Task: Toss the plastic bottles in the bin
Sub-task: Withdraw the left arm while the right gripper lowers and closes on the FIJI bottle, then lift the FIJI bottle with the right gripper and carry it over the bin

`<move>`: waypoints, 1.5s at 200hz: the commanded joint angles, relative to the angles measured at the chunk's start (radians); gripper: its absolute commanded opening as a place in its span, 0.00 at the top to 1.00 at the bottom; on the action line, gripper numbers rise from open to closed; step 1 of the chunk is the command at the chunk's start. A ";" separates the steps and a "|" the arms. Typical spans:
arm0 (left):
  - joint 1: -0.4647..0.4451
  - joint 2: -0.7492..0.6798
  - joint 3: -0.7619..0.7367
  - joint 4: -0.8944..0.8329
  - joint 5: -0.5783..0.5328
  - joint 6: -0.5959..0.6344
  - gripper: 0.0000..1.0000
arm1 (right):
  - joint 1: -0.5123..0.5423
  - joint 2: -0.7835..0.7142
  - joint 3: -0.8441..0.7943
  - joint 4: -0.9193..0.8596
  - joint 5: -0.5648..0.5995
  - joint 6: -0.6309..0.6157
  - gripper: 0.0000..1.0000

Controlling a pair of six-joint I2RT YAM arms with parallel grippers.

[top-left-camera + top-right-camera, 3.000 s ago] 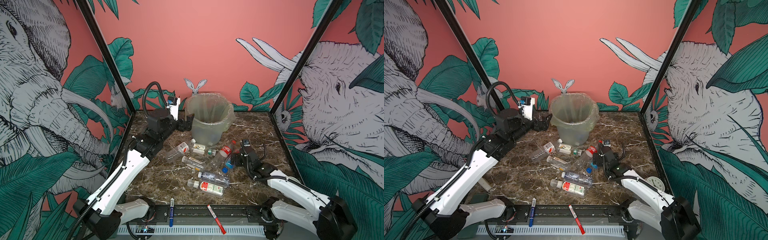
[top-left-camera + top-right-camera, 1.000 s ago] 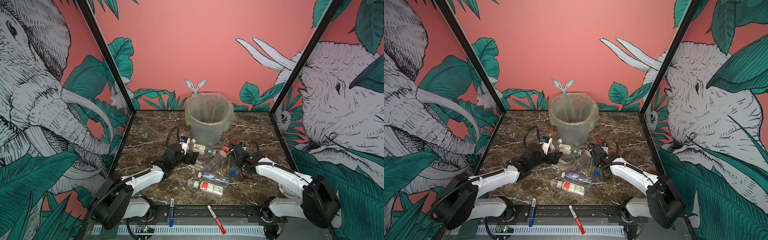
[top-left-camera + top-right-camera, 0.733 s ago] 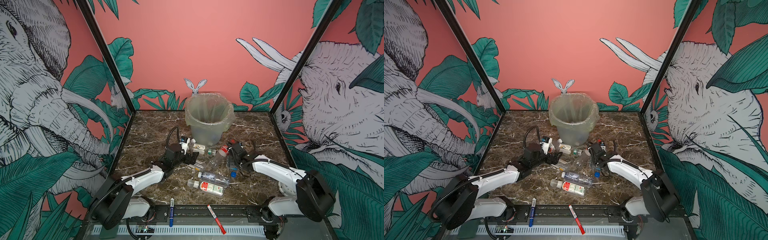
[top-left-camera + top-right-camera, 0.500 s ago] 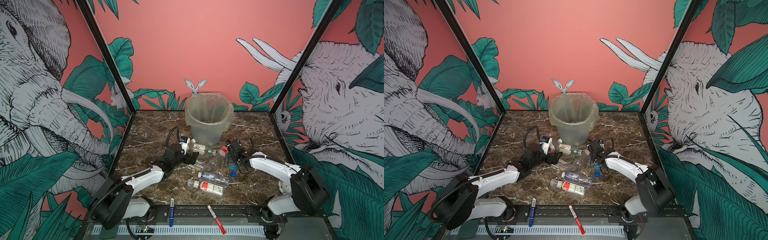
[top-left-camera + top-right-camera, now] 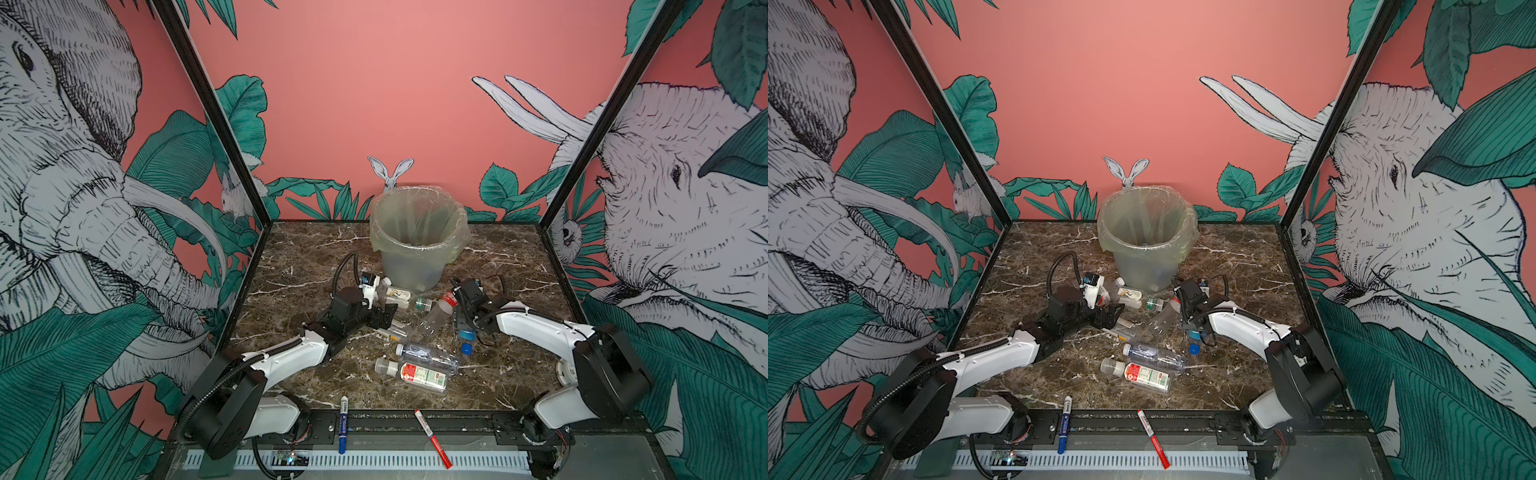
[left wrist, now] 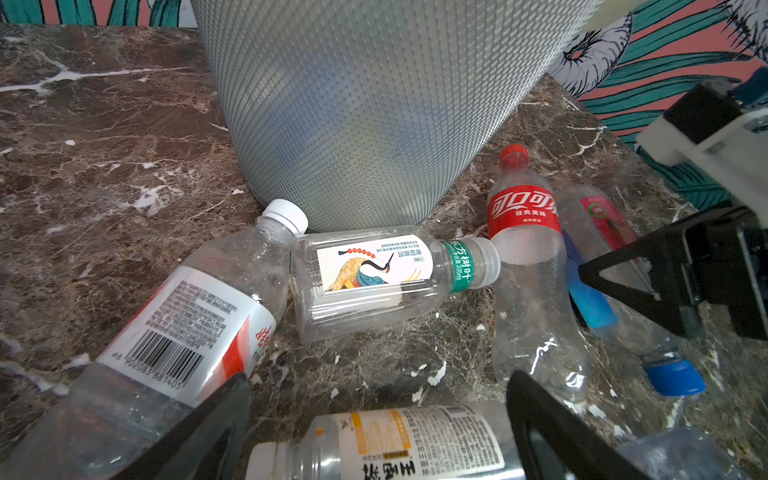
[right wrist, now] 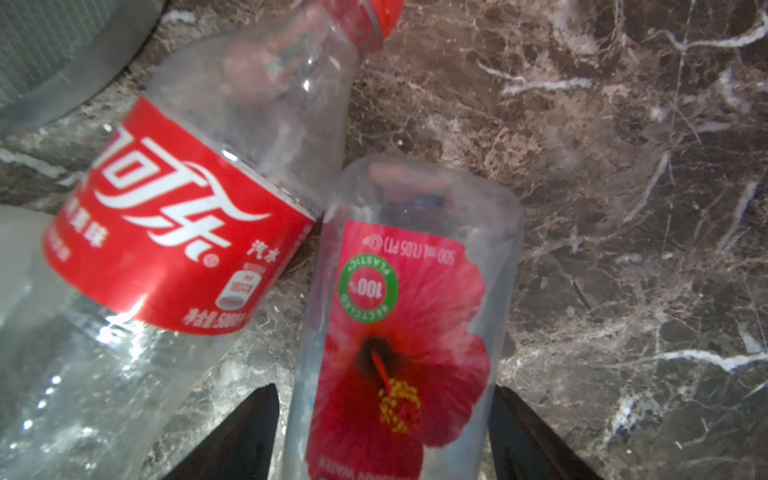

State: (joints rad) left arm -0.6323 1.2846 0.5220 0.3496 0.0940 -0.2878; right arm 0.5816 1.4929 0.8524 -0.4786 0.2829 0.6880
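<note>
Several plastic bottles lie on the marble in front of the bin [image 5: 409, 270] [image 5: 1144, 266]. My left gripper [image 5: 384, 318] [image 6: 378, 380] is open and low over a yellow-labelled bottle [image 6: 415, 440] that lies crosswise between its fingers. My right gripper [image 5: 460, 320] [image 7: 384, 390] straddles a hibiscus-labelled bottle [image 7: 407, 299] lying flat, with a finger close against each side. It looks open, with a thin gap on one side. A red-labelled cola bottle [image 7: 178, 232] [image 5: 436, 316] lies beside it, its cap toward the bin.
A crane-labelled bottle [image 6: 374, 270] and a barcode-labelled one [image 6: 191, 324] lie against the bin's foot [image 6: 365, 104]. Two more bottles [image 5: 419, 374] lie nearer the front. A blue marker [image 5: 343, 424] and a red marker [image 5: 432, 432] rest on the front rail.
The left arm came down from beside the bin to the bottles and has held still since. The right arm swung in, and its jaws have narrowed around the hibiscus bottle.
</note>
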 commanded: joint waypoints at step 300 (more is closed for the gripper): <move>-0.004 0.011 0.019 0.009 0.003 0.004 0.05 | 0.024 -0.885 -0.327 0.065 -0.014 -0.194 0.47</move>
State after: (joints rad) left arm -0.6323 1.2961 0.5228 0.3496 0.0940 -0.2878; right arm 0.5785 0.7132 0.4557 -0.3698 0.2653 0.5373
